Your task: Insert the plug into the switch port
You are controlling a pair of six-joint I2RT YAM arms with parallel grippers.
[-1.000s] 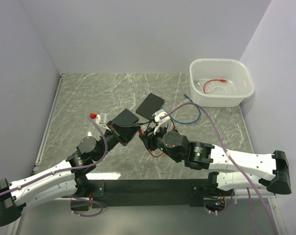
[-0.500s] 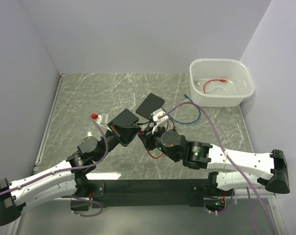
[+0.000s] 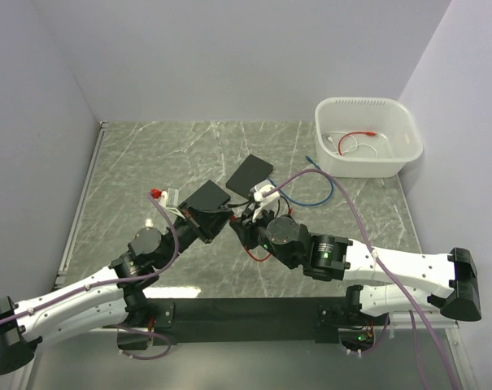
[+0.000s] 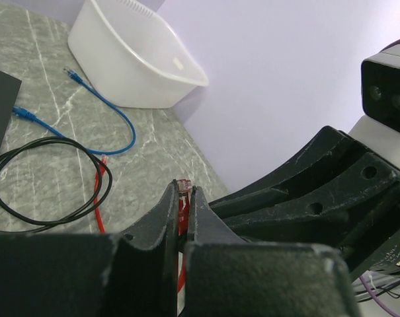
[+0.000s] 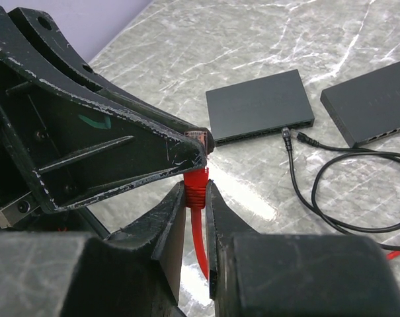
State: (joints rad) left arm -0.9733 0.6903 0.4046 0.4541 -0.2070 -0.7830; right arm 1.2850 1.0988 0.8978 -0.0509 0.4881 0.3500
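At lower centre the plug (image 5: 195, 179) is pinched at its boot by the right gripper (image 5: 195, 193), jaws narrowed onto it. Its tip is clamped in the left gripper (image 4: 184, 195), pressed together. Two switches (image 5: 259, 109) are seen upper right, one cut off by the edge. One black cable (image 5: 289, 139), one blue cable (image 4: 132, 137) and one bin (image 3: 367, 136) are counted; the bin's contents are unclear.

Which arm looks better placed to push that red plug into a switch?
Probably right: the right pincer grips the red plug behind its tip, facing a switch. The left pincer pinches the tip itself.
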